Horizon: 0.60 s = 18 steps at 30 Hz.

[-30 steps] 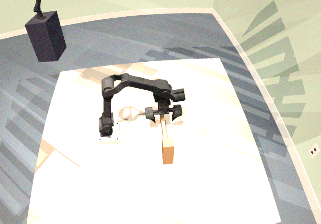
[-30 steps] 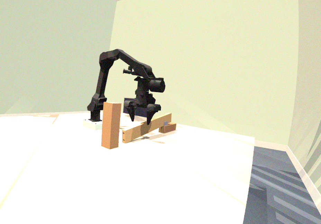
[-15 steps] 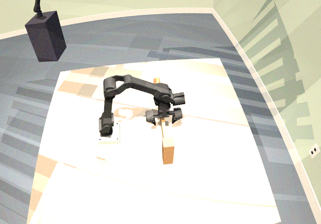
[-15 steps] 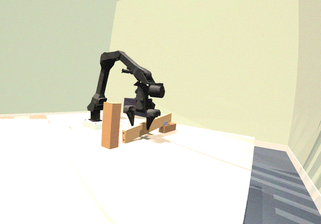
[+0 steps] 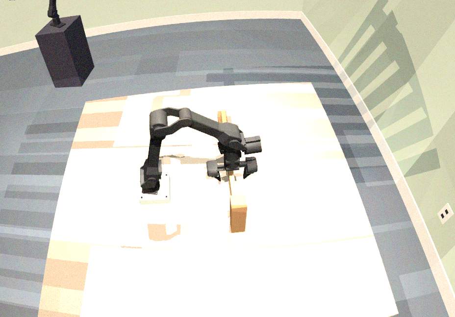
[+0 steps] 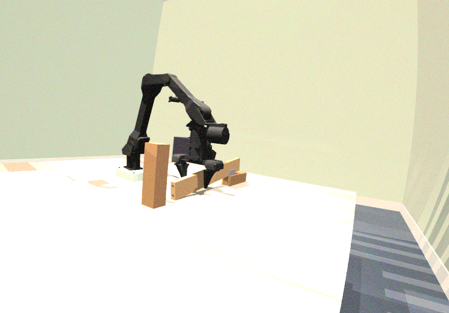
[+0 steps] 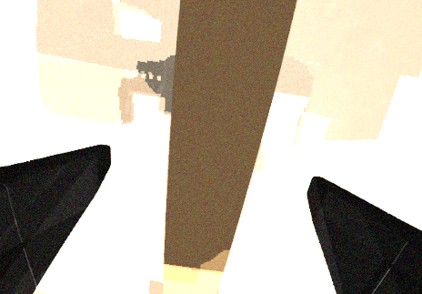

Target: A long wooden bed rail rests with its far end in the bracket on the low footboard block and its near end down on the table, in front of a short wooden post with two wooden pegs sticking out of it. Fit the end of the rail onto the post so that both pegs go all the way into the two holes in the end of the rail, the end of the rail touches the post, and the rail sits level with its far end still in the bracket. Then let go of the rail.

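within pale green walls, a blue-grey floor is covered by a white table (image 5: 301, 210). on it, the sloping rail (image 6: 202, 181) is straddled by the gripper (image 6: 194, 179), spread wide and holding nothing; its near end lies just beside the post (image 6: 156, 174), apart.

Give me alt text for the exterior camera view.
A dark robot arm's open hand straddles a sloping wooden rail, one finger on each side, gripping nothing. The rail's near end, with two holes, lies low beside an upright wooden post; its far end rests on a low block.
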Each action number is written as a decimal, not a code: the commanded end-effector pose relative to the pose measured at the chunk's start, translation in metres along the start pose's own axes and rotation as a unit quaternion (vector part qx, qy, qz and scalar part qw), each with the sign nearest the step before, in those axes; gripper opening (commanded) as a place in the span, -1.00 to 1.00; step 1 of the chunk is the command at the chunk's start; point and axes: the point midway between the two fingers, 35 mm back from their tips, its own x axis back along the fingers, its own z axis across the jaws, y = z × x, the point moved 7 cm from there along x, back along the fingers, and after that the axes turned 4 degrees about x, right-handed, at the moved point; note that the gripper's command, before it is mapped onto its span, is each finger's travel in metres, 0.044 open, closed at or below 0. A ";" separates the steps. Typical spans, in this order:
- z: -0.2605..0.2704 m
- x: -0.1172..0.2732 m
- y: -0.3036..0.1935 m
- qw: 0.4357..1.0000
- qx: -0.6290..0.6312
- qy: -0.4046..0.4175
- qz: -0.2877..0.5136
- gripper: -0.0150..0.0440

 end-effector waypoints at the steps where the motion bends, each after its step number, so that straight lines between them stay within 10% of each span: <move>1: 0.002 -0.007 0.000 1.000 0.002 0.005 0.002 1.00; 18: 0.002 -0.007 0.000 1.000 0.002 0.005 0.002 -0.38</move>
